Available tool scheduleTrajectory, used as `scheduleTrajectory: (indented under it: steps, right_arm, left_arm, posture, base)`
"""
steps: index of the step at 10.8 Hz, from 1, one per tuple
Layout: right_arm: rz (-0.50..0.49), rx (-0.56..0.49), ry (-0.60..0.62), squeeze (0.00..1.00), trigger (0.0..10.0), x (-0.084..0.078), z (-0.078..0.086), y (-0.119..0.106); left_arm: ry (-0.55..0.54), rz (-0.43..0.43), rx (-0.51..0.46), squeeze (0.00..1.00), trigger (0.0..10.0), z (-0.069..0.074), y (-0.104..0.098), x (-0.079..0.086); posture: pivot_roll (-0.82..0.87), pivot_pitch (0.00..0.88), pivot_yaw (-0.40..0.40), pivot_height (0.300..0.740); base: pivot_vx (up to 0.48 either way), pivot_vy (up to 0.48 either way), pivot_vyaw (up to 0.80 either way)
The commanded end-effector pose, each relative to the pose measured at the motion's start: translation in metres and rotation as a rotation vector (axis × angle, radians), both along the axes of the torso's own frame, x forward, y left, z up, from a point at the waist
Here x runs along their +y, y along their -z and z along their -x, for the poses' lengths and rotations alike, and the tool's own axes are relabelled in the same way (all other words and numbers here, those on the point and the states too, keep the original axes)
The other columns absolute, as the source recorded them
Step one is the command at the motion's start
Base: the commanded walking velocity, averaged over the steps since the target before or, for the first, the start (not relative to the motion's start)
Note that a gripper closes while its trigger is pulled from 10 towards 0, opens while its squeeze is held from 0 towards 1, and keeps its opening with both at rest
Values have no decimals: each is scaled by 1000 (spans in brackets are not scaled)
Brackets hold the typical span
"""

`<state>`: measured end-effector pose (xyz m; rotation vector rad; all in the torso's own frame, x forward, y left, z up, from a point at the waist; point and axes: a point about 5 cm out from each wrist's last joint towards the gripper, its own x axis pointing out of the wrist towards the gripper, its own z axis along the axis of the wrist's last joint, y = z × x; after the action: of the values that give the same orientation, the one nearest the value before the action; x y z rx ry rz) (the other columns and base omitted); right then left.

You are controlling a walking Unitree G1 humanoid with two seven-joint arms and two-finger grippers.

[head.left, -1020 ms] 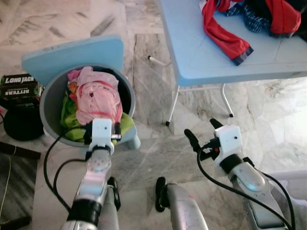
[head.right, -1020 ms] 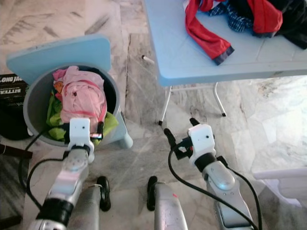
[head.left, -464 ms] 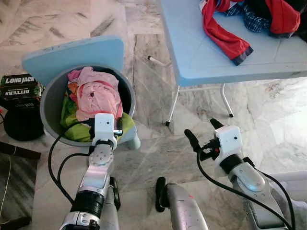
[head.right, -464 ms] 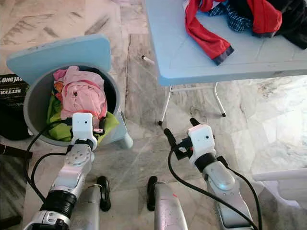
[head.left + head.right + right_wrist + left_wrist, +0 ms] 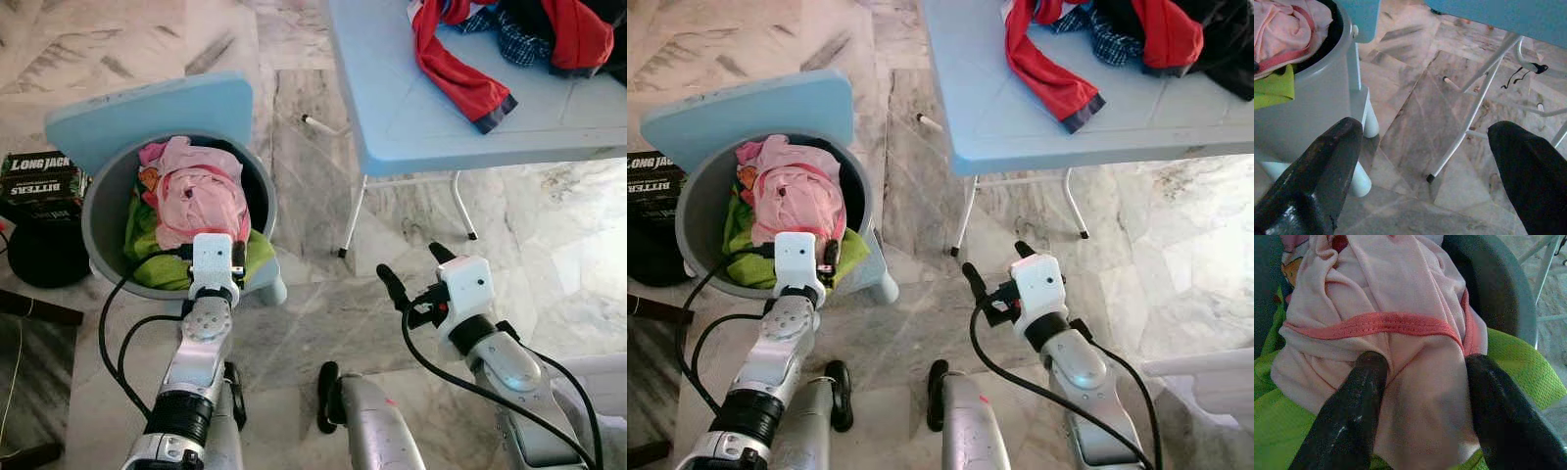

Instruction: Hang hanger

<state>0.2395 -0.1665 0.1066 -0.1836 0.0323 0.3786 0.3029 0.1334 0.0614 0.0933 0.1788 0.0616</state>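
Observation:
A grey laundry basket [image 5: 101, 201] stands on a light blue chair at my left, holding a pink garment [image 5: 201, 191] on top of green cloth [image 5: 145, 257]. My left gripper [image 5: 1422, 367] reaches over the basket's near rim. It is open, and its two black fingers [image 5: 1359, 396] press down on either side of a fold of the pink garment below its red-trimmed hem. My right gripper [image 5: 409, 261] hovers open above the marble floor, in front of the table legs [image 5: 1474, 112], with nothing between its fingers.
A light blue folding table [image 5: 411, 108] at the upper right carries a red garment [image 5: 456, 69] and other dark clothes. A blue panel [image 5: 147, 113] rises behind the basket. A black box [image 5: 39, 176] lies left of it. A white object [image 5: 598, 367] shows at far right.
My left gripper has pushed a little further forward over the basket rim onto the pink garment. The right arm has stayed where it was.

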Motion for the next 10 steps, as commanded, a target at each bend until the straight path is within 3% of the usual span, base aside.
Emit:
scheduleTrajectory:
  steps: [1, 10]
  right_arm:
    - [9, 21, 16, 0, 10000, -4, 3, 6]
    - [9, 20, 6, 0, 10000, -3, 1, 7]
  left_arm:
    - [17, 8, 27, 0, 0, 4, 7, -3]
    - [23, 22, 14, 0, 0, 4, 8, -4]
  posture:
    - [-148, 324, -119, 740]
    - [-136, 313, -118, 740]
  base:
    - [0, 0, 0]
    - [0, 0, 0]
